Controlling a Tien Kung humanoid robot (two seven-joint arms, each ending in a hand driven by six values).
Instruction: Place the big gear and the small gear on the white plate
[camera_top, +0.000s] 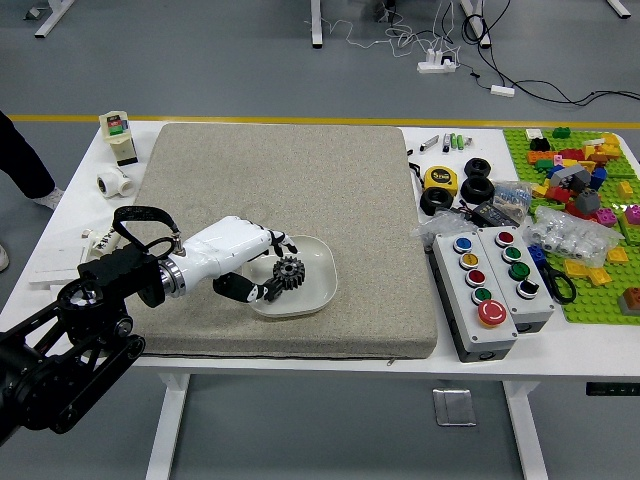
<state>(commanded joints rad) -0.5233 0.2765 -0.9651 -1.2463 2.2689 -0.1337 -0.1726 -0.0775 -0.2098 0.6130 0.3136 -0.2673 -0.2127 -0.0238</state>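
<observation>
Far left: a person's dark-clad leg (22, 160) beside the worktop (50, 235); no hand of theirs in sight.

Left hand (232, 248) over the left rim of the white plate (320, 275). Fingers parted, upper ones reaching above the gears, thumb low; nothing seems gripped. Small gear (272, 289) just off the thumb's tip, apparently down on the plate's left part; whether thumb and gear touch, cannot tell.

Big gear (289, 272) on the plate, right of the small one, teeth very close to it, perhaps touching.

Step, as I judge it: letting go of the small gear, task all but done. Best practice: open a little wider, lift straight up until thumb and fingers clear both gears, only then draw back left. A sideways pull could snag teeth or hook the rim, dragging a gear outward. Check that the small one lies wholly inside the rim.

Plate contents: two gears, ample bare surface to their right. Farther right, past the button boxes (472, 290), a clear bag (575, 236) of small pieces, kind unclear.
</observation>
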